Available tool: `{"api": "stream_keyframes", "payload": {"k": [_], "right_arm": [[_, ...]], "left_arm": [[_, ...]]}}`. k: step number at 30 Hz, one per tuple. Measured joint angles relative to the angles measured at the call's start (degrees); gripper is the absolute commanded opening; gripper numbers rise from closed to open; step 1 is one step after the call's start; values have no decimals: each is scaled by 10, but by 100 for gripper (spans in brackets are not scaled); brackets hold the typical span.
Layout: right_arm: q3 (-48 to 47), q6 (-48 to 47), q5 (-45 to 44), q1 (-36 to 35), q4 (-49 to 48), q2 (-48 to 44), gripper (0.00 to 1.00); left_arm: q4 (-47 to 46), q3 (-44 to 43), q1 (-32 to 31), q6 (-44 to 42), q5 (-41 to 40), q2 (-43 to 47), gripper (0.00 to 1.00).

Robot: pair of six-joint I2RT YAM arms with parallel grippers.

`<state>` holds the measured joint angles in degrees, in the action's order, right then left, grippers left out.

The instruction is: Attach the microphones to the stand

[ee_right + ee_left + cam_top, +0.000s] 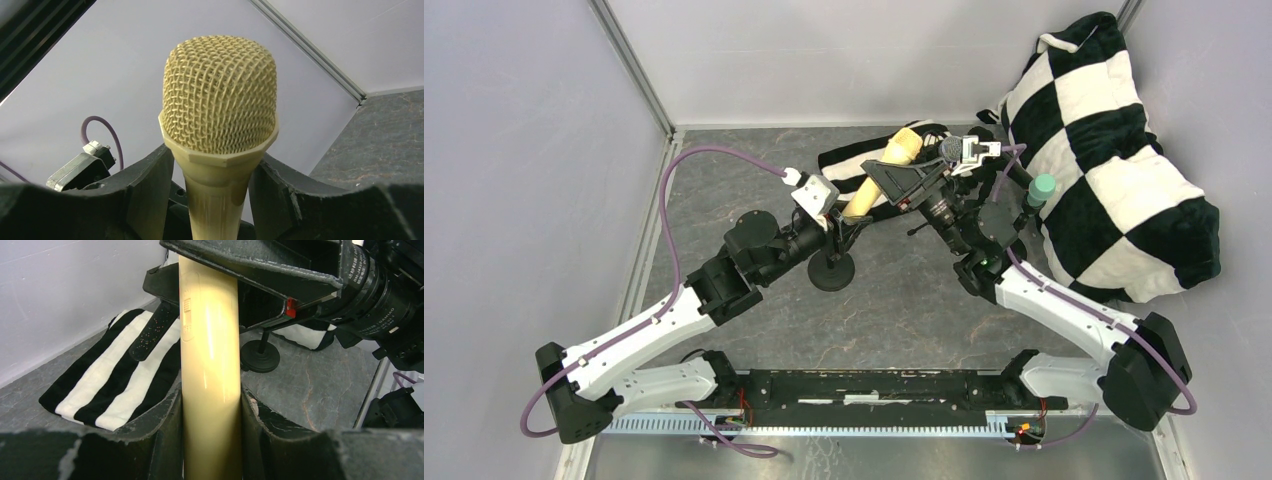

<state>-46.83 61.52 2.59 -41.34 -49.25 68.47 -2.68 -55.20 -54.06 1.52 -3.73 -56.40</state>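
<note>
The cream-yellow microphone (879, 178) is held in the air over the table's far middle. My left gripper (848, 214) is shut on its lower body, pressing both sides in the left wrist view (210, 405). My right gripper (902, 180) stands open around the neck just below the mesh head (219, 90), with a small gap at the fingers (150, 190). The stand's round black base (831, 272) sits below the left gripper and another shows in the left wrist view (260, 359). The mint green microphone (1041, 188) leans by the pillow. A silver mesh head (951, 148) shows behind the right wrist. The orange-ringed microphone is hidden.
A large black-and-white checkered pillow (1114, 150) fills the far right corner. A black-and-white striped cloth (115, 380) lies under the held microphone, with a black speckled microphone handle in the air in front of it. Grey walls enclose the left, far and right sides.
</note>
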Motion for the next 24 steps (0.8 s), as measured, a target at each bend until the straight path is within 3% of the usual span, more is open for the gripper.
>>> {"api": "stream_keyframes", "payload": {"k": [6, 13, 15, 17, 19, 22, 24], "right_arm": [[-7, 3, 6, 0, -5, 16, 53], [-7, -1, 10, 1, -11, 20, 13], [-7, -7, 9, 1, -13, 20, 3], [-5, -19, 8, 1, -20, 19, 0], [2, -31, 5, 0, -27, 15, 0], [28, -64, -13, 0, -49, -6, 0], [49, -89, -28, 1, -67, -27, 0]], "left_arm": [[0, 0, 0, 0, 9, 0, 2], [0, 0, 0, 0, 9, -2, 3], [-2, 1, 0, 0, 8, -2, 18], [-7, 3, 0, 0, 4, -2, 51], [-11, 9, -1, 2, -2, -2, 74], [-10, 24, 0, 17, -22, 0, 96], [-10, 37, 1, 35, -39, 0, 100]]}}
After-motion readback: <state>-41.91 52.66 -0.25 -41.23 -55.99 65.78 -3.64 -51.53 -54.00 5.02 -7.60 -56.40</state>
